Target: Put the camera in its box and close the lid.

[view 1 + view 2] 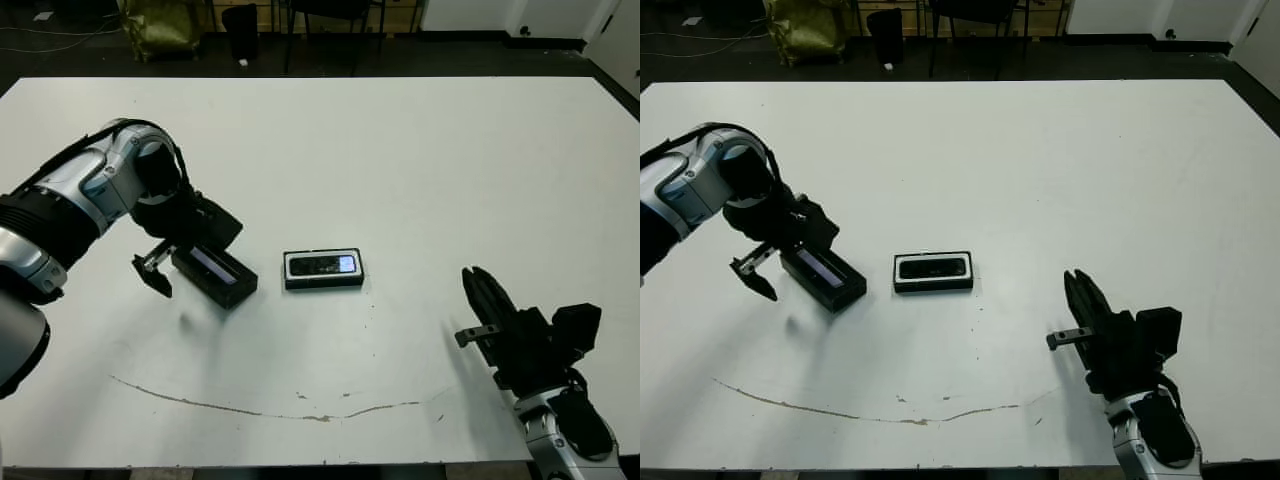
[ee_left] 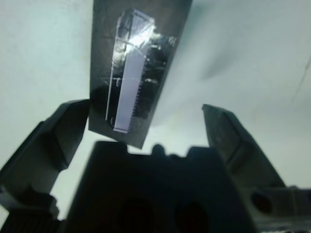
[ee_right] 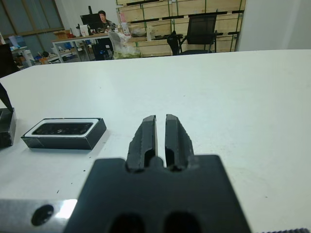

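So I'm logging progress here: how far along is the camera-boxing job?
Done: the slim black bar camera already lies in the shallow white-lined black box at mid-table.

In hand: the left tool is open around the flat black windowed lid, which lies on the table beside the box; its fingers are not closed on it.

Left: grip the lid and close it over the box. The right tool is shut and idle.

No text, label, brand, number or sign can be read in any of the views. The camera [image 1: 322, 266] in the box [image 1: 322, 283] shows only a small bluish reflection with no legible characters. The window of the lid [image 2: 131, 82] shows glare only. The cartons far behind the desk [image 3: 272, 97] are too small to read.
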`<act>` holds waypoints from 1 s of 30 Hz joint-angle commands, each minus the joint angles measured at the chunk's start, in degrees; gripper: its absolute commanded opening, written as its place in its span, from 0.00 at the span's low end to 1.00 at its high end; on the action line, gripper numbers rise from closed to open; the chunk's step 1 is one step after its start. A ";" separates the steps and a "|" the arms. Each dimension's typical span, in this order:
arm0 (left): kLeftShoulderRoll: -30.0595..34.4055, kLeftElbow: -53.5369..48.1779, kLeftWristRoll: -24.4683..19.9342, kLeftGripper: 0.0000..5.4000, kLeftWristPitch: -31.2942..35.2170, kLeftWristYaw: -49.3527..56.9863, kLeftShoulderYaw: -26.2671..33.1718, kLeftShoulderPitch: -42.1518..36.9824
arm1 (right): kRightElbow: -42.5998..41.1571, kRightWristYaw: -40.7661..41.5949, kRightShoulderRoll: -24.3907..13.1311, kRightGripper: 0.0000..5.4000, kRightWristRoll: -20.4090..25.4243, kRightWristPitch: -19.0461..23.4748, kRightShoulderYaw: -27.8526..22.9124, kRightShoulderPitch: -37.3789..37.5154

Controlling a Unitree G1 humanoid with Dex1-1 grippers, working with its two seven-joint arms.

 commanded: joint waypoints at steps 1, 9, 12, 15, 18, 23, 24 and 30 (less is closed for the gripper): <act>-1.05 1.25 1.52 0.99 0.49 -0.20 0.97 1.91 | 0.02 -0.29 -0.32 0.00 0.02 1.05 -0.28 0.47; -1.73 2.65 1.35 0.99 0.92 -0.53 2.98 1.71 | -0.29 -0.73 -0.14 0.00 0.16 2.21 0.11 0.26; -1.53 2.26 1.32 0.99 1.01 -0.53 2.85 1.41 | 0.43 -0.35 0.08 0.00 0.95 2.37 -0.15 -0.27; -1.39 2.32 1.21 0.99 1.87 -0.53 2.04 0.83 | 0.99 0.10 -0.37 0.00 0.50 1.88 -0.16 -0.75; -1.27 1.91 1.60 0.99 2.18 -0.53 2.10 0.82 | 0.14 -0.36 -0.52 0.00 0.50 3.04 -0.07 -0.78; -1.50 1.97 1.80 0.99 1.21 -0.53 2.40 1.12 | 0.52 -0.14 -0.49 0.00 0.43 2.70 -0.04 -0.73; -1.54 1.96 2.05 0.99 1.15 -0.53 2.37 1.15 | 0.66 -0.07 -0.46 0.00 0.33 2.38 -0.01 -0.66; -1.90 0.97 2.66 0.99 2.08 0.23 4.86 2.81 | 0.42 -0.22 -0.54 0.00 -0.56 2.33 0.23 -0.15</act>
